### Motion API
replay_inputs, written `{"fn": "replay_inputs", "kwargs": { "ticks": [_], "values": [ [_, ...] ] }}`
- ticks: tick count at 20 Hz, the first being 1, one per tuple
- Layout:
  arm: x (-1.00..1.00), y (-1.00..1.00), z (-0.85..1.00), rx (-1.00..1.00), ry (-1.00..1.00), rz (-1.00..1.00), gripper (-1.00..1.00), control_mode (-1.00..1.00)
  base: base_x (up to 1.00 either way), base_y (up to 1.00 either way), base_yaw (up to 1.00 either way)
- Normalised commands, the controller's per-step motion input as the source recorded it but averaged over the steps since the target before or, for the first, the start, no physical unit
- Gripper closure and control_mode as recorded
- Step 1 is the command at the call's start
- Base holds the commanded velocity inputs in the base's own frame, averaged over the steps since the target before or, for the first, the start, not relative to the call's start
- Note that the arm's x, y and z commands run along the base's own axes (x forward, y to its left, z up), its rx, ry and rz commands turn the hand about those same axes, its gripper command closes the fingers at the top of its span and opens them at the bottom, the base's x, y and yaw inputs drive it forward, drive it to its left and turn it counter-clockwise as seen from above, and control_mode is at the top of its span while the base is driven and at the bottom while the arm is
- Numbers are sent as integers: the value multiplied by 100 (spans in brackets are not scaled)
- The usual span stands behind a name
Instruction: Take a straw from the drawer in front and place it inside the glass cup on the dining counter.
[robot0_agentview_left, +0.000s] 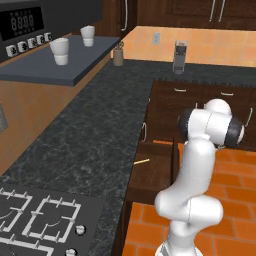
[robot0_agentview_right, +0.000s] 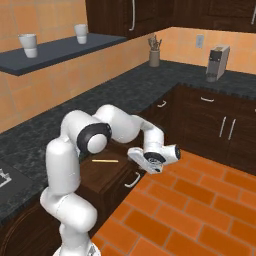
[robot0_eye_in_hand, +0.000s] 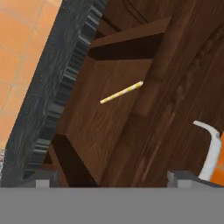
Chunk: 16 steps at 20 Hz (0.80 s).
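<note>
I'm looking at the drawer (robot0_eye_in_hand: 100, 127) standing pulled open under the black worktop (robot0_agentview_left: 95, 135), with the straw (robot0_eye_in_hand: 121, 92) lying flat on its floor, touching nothing else. My gripper (robot0_eye_in_hand: 113, 177) is hanging just off the drawer front by the silver handle (robot0_eye_in_hand: 211, 148), tips spread wide and holding nothing. In the left base view the arm is leaving most of the drawer in view, so I'm catching nearly the whole straw. Fingertips are mostly cut off in the hand view.
</note>
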Motion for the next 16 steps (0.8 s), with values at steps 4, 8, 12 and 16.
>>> {"fn": "replay_inputs", "kwargs": {
  "ticks": [4,8,12,16],
  "values": [
    [20,75,34,-25,18,0,-100,-100,0,0,0],
    [45,75,0,-16,27,0,-100,-100,0,0,0],
    [73,26,-2,-11,28,0,-100,-100,0,0,0],
    [63,0,-31,-10,25,0,-100,-100,0,0,0]
  ]
}}
